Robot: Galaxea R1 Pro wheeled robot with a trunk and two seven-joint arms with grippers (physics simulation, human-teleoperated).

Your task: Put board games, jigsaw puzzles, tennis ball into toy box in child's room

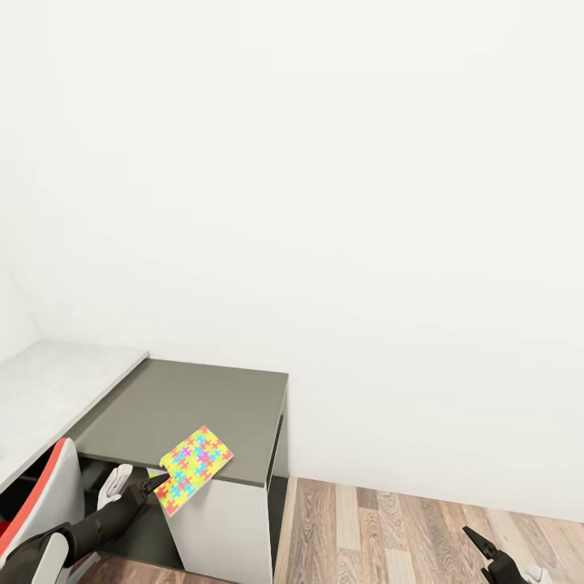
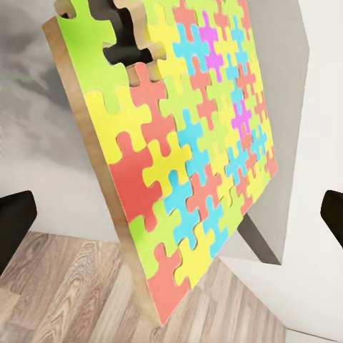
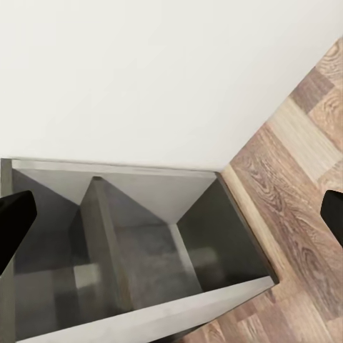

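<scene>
A multicoloured jigsaw puzzle (image 1: 193, 468) lies on the dark grey table (image 1: 195, 401), at its front edge, with about half of it hanging over the edge. My left gripper (image 1: 154, 484) is at the puzzle's left side. In the left wrist view the puzzle (image 2: 193, 143) stands close ahead, and the left gripper (image 2: 171, 214) is open with its dark fingers wide apart at either side. Low at the right, above the floor, my right gripper (image 1: 487, 553) is open and holds nothing. The right gripper (image 3: 171, 214) faces the table's open shelf compartments (image 3: 143, 243).
A light grey surface (image 1: 49, 389) adjoins the table on the left. A red and white chair (image 1: 45, 495) stands beside my left arm. Wooden floor (image 1: 389, 527) stretches to the right of the table, with a white wall (image 1: 324, 203) behind.
</scene>
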